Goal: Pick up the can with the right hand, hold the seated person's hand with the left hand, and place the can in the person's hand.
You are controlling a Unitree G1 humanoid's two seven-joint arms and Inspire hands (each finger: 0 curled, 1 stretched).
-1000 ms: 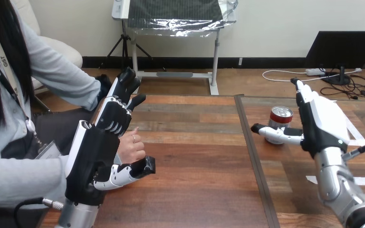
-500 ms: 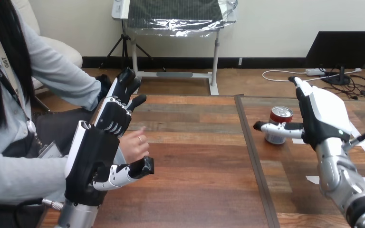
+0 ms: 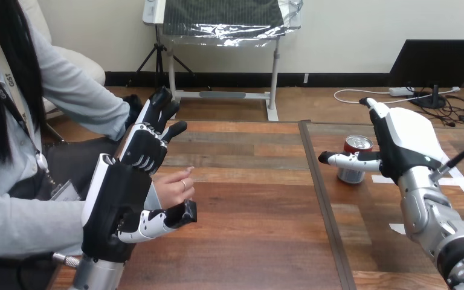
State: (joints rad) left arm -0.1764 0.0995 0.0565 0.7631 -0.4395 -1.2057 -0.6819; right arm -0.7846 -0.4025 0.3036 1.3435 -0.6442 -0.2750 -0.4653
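Head view, right hand (image 3: 406,146) spread beside can (image 3: 357,145), left hand (image 3: 121,199) beside person's hand (image 3: 173,189)

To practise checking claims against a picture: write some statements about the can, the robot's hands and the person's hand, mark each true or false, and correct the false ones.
1. The can stands upright on the table. True.
2. The right hand holds the can in the air. False: that hand is open beside the standing can, its thumb across the can's front.
3. The person's hand holds the can. False: it is empty, far to the can's left.
4. The left hand is open, with the person's hand between its thumb and its straight fingers. True.
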